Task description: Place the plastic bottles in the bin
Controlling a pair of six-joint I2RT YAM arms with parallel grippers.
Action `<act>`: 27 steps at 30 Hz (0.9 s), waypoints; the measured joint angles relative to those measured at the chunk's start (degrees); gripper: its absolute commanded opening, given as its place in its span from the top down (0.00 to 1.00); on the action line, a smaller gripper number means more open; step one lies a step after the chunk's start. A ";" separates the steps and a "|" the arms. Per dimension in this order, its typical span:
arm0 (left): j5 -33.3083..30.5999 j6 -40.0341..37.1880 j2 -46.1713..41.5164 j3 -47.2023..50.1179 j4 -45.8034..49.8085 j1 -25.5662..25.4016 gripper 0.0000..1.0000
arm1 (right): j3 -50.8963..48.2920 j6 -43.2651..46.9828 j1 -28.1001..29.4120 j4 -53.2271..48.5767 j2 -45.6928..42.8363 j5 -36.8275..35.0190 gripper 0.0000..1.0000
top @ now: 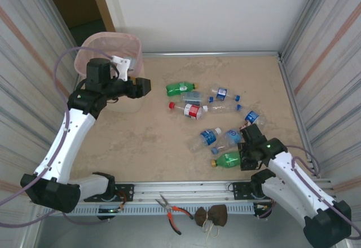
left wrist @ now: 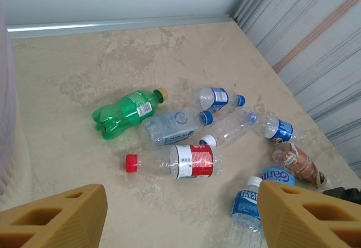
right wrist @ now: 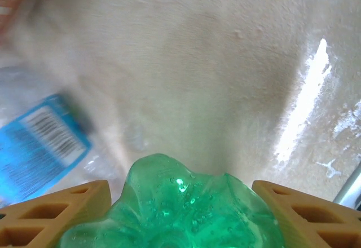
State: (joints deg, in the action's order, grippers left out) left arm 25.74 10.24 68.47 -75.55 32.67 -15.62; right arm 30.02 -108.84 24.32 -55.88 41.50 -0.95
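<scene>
Green bottle (right wrist: 180, 203) on tabletop (right wrist: 225, 62): being gripped between the right fingers (right wrist: 51, 214). Left fingers (left wrist: 56, 217): being held wide apart, empty, beside the bin (top: 113, 35).

Glossy and dimpled is the translucent green plastic bottle (right wrist: 180, 203), matt and latticed the tan plastic fingers (right wrist: 51, 214), smooth and cloudy the pale pink translucent plastic bin (top: 104, 36), dull and mottled the beige stone-look tabletop (top: 152, 141), ribbed the grey sheet-metal walls (top: 324, 39).

Right of the pale pink translucent plastic bin (top: 110, 48) a broad strip of bare tan tabletop (top: 152, 141) lies open, then scattered clear and green plastic bottles (top: 193, 111) block the way, and far from the bin a green plastic bottle (right wrist: 169, 220) fills the gap of the right gripper (right wrist: 180, 190)
</scene>
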 measured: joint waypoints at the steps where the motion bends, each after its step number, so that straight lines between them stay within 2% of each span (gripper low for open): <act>1: 0.04 0.20 0.00 -0.15 -0.11 -0.07 0.29 | 1.60 1.25 -0.07 -0.92 -0.50 -1.05 0.47; 8: 1.36 1.84 0.00 -0.31 -2.69 -0.92 0.29 | 11.39 17.22 -0.09 -0.76 -1.03 -6.21 0.63; 14: 4.48 2.73 0.00 -0.42 -5.97 -3.02 0.29 | 20.06 36.81 -0.09 5.09 2.05 -8.81 0.70; 18: 7.10 3.61 0.00 -0.42 -9.31 -6.19 0.28 | 23.43 46.60 -0.13 9.73 2.19 -9.57 0.73; 22: 8.74 4.61 0.42 -0.39 -13.60 -10.19 0.24 | 26.56 52.59 -0.35 13.79 2.32 -9.51 0.72; 27: 9.79 3.52 2.86 -0.42 -17.64 -16.79 0.19 | 31.54 55.25 -0.35 16.55 4.39 -7.37 0.73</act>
State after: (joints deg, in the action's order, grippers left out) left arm 35.53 13.76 71.33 -75.96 15.03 -32.40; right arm 61.56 -53.58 23.97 -39.33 45.89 -8.32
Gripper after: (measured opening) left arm 0.799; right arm 0.625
